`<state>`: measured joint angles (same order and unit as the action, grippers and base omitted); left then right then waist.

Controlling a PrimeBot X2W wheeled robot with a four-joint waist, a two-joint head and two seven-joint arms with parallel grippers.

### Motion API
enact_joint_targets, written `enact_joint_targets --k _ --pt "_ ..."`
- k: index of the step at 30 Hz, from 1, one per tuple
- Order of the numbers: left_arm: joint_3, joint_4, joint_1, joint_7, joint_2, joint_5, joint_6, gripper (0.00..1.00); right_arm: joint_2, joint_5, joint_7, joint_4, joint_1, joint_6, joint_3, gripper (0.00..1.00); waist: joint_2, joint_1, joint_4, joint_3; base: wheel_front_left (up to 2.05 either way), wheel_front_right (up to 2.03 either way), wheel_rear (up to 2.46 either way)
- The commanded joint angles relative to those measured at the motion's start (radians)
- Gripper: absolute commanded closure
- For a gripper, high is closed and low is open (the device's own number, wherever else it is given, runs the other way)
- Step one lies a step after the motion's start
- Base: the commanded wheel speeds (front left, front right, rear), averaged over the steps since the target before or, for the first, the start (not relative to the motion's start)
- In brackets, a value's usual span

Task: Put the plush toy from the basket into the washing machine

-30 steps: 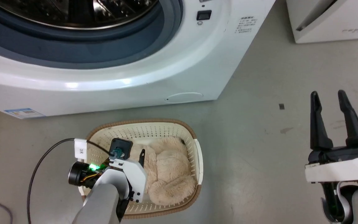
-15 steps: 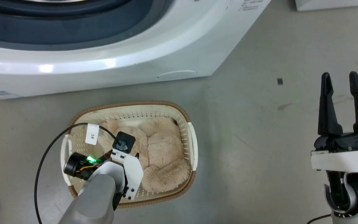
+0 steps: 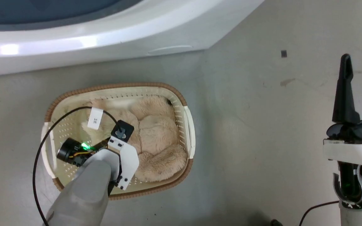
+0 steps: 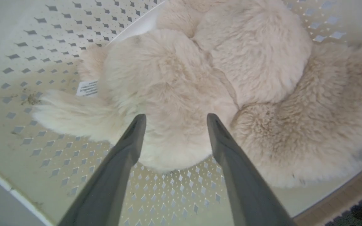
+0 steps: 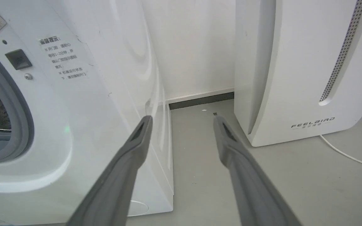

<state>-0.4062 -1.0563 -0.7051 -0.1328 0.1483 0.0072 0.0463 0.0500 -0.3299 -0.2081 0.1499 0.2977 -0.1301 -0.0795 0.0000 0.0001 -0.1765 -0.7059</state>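
Note:
The cream-white basket (image 3: 115,85) with its brown rim stands on the grey floor in front of the washing machine (image 3: 105,34). The fluffy cream-beige plush toy (image 3: 156,131) lies curled inside it. My left arm reaches down into the basket. In the left wrist view my left gripper (image 4: 176,117) is open, its fingers (image 4: 130,144) straddling a rounded lobe of the plush toy (image 4: 200,78) just above the perforated basket floor (image 4: 42,47). My right gripper (image 3: 360,58) stands open and empty over bare floor, far right of the basket. The washing machine (image 5: 90,94) door opening shows grey seal and drum.
A black cable with a white tag (image 3: 95,118) loops from my left wrist over the basket's left side. A white slanted appliance (image 5: 294,62) stands right of the washer by the wall, with a white cord (image 5: 344,153) on the floor. Open floor lies between basket and right gripper.
The head view has tilted down, so the washer has slid toward the top edge. My left gripper has sunk deeper into the basket onto the plush toy. The right gripper stays open.

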Motion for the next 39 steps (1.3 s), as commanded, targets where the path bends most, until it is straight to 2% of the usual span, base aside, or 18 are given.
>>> enact_joint_targets --k 1,16,24,25,26,39 --pt "-0.016 -0.033 -0.041 -0.002 0.011 0.005 -0.003 0.0 0.0 -0.013 -0.013 0.013 0.032 -0.001 -0.002 0.0 0.0 -0.0001 -0.007 -0.032 0.0 0.0 0.0" --pt "-0.103 -0.188 -0.183 -0.009 0.04 0.001 -0.021 0.0 0.0 -0.063 -0.044 0.036 0.088 -0.001 -0.002 0.0 0.0 -0.0001 -0.037 -0.161 0.0 0.0 0.0" --pt "-0.13 -0.234 -0.206 -0.02 0.043 -0.013 -0.022 0.0 0.0 -0.077 -0.054 0.039 0.104 -0.001 0.003 0.0 0.0 -0.0001 -0.043 -0.17 0.0 0.0 0.0" --pt "-0.131 -0.234 -0.203 -0.022 0.043 -0.015 -0.02 0.6 0.0 -0.077 -0.054 0.038 0.104 -0.001 0.004 0.0 0.0 -0.0001 -0.044 -0.165 0.0 0.0 0.0" --pt "-0.132 -0.234 -0.202 -0.021 0.042 -0.017 -0.02 1.0 0.0 -0.077 -0.054 0.038 0.103 -0.001 0.004 0.0 0.0 -0.0001 -0.044 -0.16 0.0 0.0 0.0" --pt "-0.141 -0.234 -0.159 0.019 0.042 -0.045 -0.014 1.0 0.0 -0.078 -0.054 0.017 0.085 -0.001 0.011 0.0 0.0 -0.0001 -0.048 -0.065 0.0 0.0 0.0"
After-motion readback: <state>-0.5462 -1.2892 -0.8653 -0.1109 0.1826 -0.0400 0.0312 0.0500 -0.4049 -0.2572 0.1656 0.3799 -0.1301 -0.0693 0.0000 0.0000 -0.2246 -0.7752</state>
